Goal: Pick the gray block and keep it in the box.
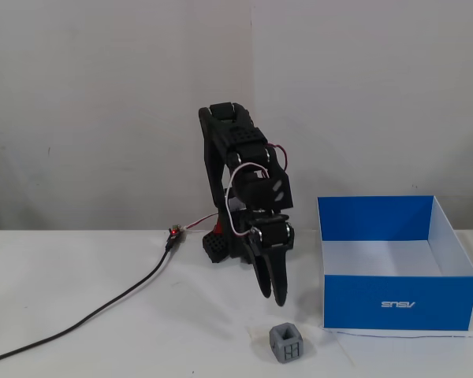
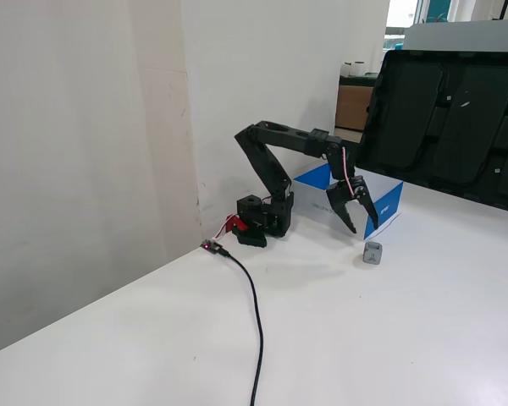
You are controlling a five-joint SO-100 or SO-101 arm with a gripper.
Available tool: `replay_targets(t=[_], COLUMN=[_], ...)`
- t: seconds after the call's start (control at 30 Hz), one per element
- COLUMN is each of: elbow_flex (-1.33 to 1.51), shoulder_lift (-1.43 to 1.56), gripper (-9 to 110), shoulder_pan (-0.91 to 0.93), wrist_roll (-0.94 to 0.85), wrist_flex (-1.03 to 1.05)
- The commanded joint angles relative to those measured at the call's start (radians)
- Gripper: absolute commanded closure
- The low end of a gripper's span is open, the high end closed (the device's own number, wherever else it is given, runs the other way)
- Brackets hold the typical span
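The gray block (image 1: 286, 344) is a small dark-gray cube with grid-like faces. It sits on the white table near the front and also shows in the other fixed view (image 2: 372, 252). The box (image 1: 363, 295), blue outside and white inside, stands to the block's right; in the other fixed view (image 2: 389, 200) it sits behind the gripper. It looks empty. My black gripper (image 1: 273, 298) points down, hanging a little above and behind the block, without touching it. In a fixed view the gripper (image 2: 364, 227) has its jaws spread apart and holds nothing.
A black cable (image 1: 102, 307) with a small red connector (image 1: 173, 234) runs across the table's left from the arm's base (image 1: 221, 244). A white wall stands close behind. A large black panel (image 2: 449, 110) leans at the far right of the table.
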Motion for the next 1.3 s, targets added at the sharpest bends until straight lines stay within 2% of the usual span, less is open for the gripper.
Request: replay_targets(t=[0.0,0.4,0.67,1.27], elbow_flex=[-0.118,-0.258,-0.295,-0.316], shoulder_lift=[-0.087,-0.371,-0.453,-0.578], gripper=[82,79,76,78], shoulder_pan=[-0.009,-0.021,-0.046,-0.040], wrist_roll=[0.002,0.014,0.014,0.015], wrist_flex=[0.008,-0.008,-0.035,-0.109])
